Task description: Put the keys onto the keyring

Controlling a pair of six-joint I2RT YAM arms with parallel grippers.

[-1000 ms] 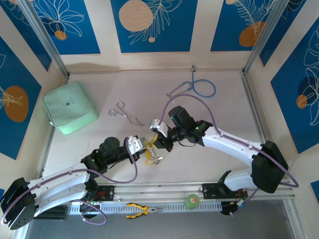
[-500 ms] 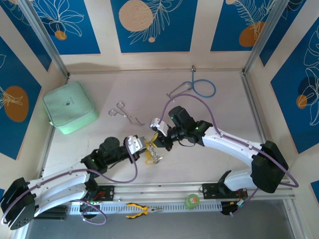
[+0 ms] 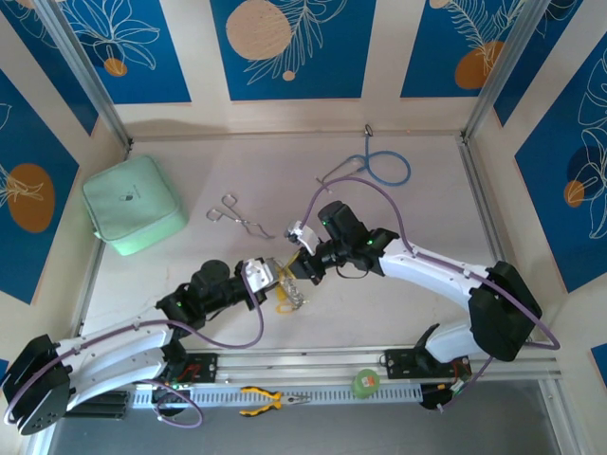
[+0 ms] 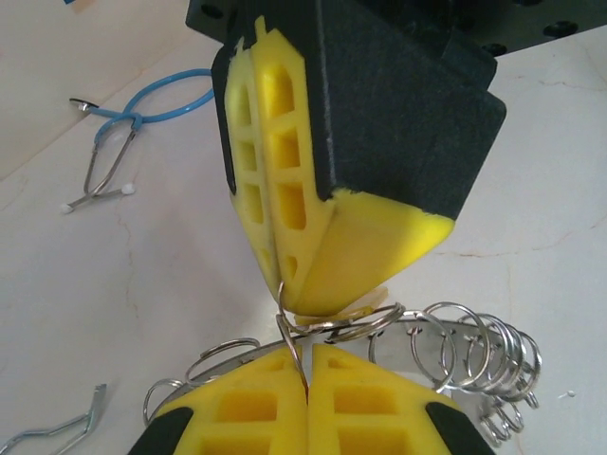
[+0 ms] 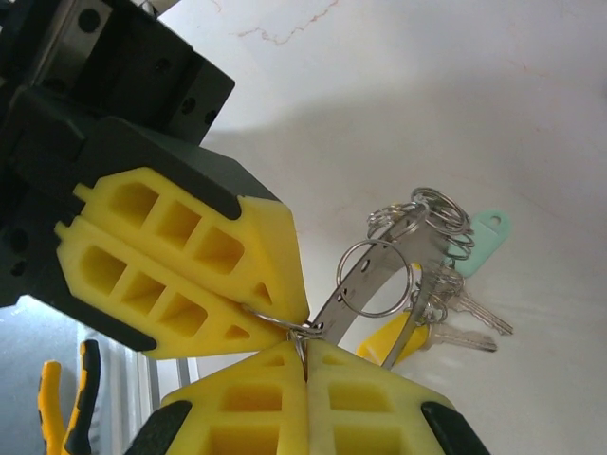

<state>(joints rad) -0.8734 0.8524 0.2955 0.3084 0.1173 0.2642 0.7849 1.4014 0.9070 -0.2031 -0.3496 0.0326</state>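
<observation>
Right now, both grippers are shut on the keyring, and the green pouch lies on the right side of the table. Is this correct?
Not quite. The green pouch lies on the left side of the table, as the top external view shows. The rest holds: the left gripper and the right gripper are both shut on the keyring.
</observation>
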